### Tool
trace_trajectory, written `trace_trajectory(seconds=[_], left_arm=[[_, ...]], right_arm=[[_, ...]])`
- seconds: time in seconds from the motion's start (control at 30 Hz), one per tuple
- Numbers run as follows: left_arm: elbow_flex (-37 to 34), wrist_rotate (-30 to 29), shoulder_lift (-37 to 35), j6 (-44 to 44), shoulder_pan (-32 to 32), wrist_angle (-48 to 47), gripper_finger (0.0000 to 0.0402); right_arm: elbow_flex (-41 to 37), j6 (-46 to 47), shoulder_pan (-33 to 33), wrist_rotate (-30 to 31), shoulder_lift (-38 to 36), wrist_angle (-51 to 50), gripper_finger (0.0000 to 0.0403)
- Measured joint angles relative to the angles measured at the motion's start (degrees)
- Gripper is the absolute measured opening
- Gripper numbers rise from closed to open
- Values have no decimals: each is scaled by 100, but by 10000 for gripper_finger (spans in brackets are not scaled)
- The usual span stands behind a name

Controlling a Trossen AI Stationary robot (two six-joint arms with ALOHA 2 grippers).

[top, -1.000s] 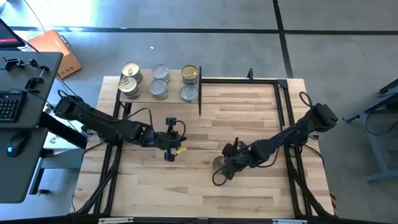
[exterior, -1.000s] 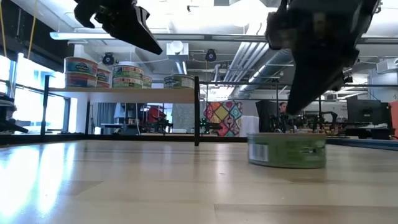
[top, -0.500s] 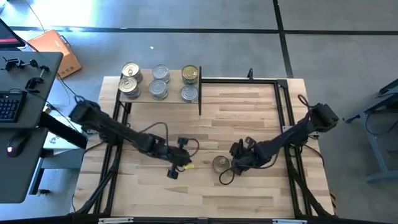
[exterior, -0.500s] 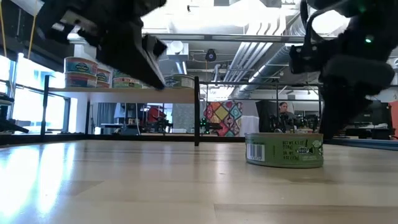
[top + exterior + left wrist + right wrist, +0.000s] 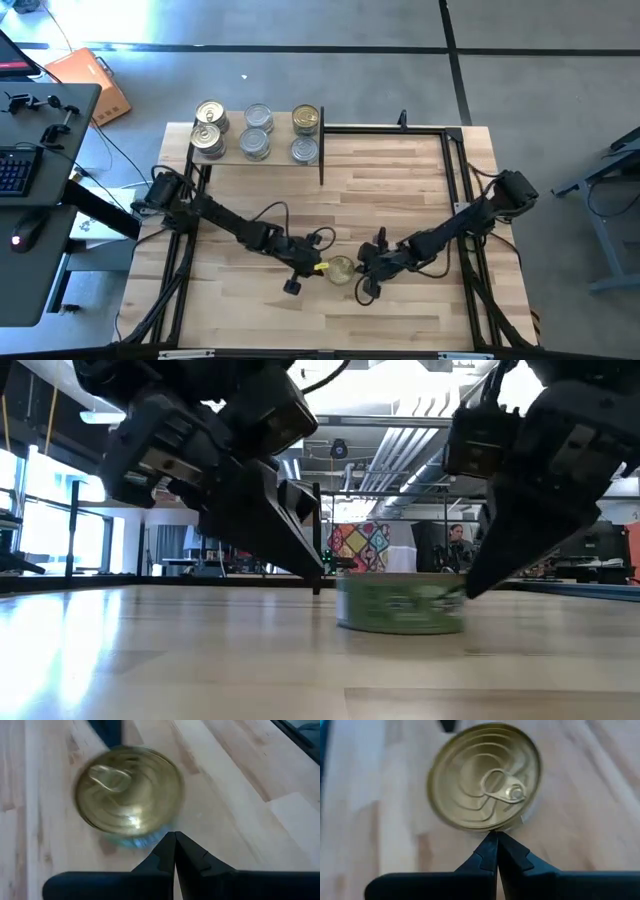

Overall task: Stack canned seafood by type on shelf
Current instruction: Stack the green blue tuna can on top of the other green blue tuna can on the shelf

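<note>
One gold-topped tin (image 5: 340, 268) stands upright on its base on the table, between my two grippers; it also shows as tin (image 5: 400, 605), tin (image 5: 127, 790) and tin (image 5: 485, 775). My left gripper (image 5: 320, 267) is shut, low at the tin's left side. My right gripper (image 5: 360, 272) is shut at the tin's right side. The shelf (image 5: 255, 157) stands at the table's far left and carries several tins in three pairs: gold (image 5: 209, 125), silver (image 5: 257, 130), and a gold one with a silver one (image 5: 305, 135). My left gripper (image 5: 174, 835) has its shut tips right beside the tin's side wall (image 5: 150, 840); I cannot tell whether they touch. My right gripper (image 5: 496, 833) sets its shut fingertips against the tin's rim and side wall (image 5: 492, 827), slanting down from the table's right. The tin stays upright on the table.
A black frame (image 5: 455, 180) runs along the table's far and right edges, and cables trail from both arms. Bare wood lies between the shelf and the tin. A desk with a keyboard (image 5: 15, 170) stands left of the table. A person (image 5: 457, 540) shows in the room behind.
My left gripper has swept from the table's middle toward the right and near edge and come down beside the tin. My right gripper drew back to the right off the tin, then came left against it. The tin has slid a little toward the left, still upright.
</note>
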Motion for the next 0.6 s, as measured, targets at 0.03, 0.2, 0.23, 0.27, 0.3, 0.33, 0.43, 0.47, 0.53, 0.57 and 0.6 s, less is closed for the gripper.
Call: trace_trajectory(seconds=[0.03, 0.2, 0.23, 0.27, 0.3, 0.33, 0.43, 0.47, 0.53, 0.57, 0.6], left_arm=[[-1, 0, 0, 0, 19, 2, 0], [-1, 115, -21, 2, 121, -104, 0], [-1, 144, -24, 2, 152, -135, 0], [-1, 155, -30, 2, 182, -171, 0], [-1, 140, -34, 2, 214, -207, 0], [-1, 97, -37, 2, 247, -219, 0], [-1, -264, -109, 4, 326, -286, 0], [-1, -471, -158, 6, 342, -378, 0], [-1, -913, -315, 45, 361, -638, 0], [-1, -1106, -415, 75, 350, -770, 0], [-1, -1234, -529, 104, 339, -876, 0]], right_arm=[[0, -73, -6, -35, 83, 229, 1], [0, -284, 5, -122, 394, 917, 1], [0, -284, 5, -133, 430, 977, 1], [-1, -283, 3, -139, 449, 1027, 1], [-2, -283, 6, -142, 476, 1089, 1], [-2, -284, 12, -146, 491, 1151, 1], [-4, -318, 24, -151, 509, 1315, 1], [-4, -336, 22, -94, 509, 1362, 1], [3, -481, 27, 117, 509, 1525, 1], [15, -581, 30, 188, 506, 1587, 1], [17, -677, 47, 233, 501, 1618, 1]])
